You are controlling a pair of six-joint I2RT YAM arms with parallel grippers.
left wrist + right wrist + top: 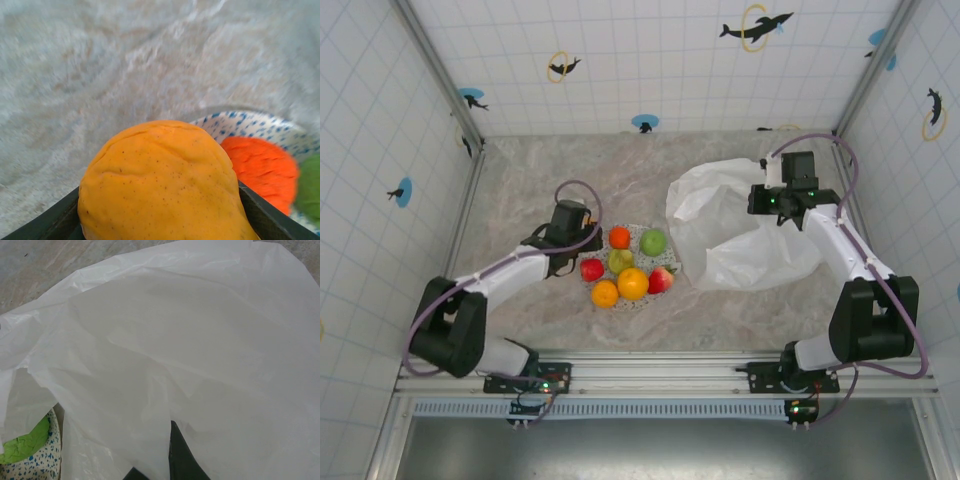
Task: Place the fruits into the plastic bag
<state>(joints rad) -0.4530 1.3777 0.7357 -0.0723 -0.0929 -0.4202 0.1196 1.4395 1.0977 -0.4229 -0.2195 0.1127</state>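
Observation:
A yellow-orange fruit (160,175) sits between the dark fingers (272,217) of my left gripper (165,215), which press on both its sides; in the top view this gripper (580,243) is at the left rim of the speckled plate (638,243). Several fruits lie on the plate: orange (619,237), green (653,241), red (591,269), orange (633,283) and red-and-yellow (661,279) among them. My right gripper (783,205) is shut on the edge of the white plastic bag (740,245), holding it lifted. The bag's film (175,340) drapes over the dark finger (182,462).
The plate's rim (240,125) with an orange fruit (260,167) lies just beyond the left gripper. A green fruit (25,445) and the plate (42,465) lie under the bag's lower left edge. Metal posts and tiled walls ring the marble table (570,170).

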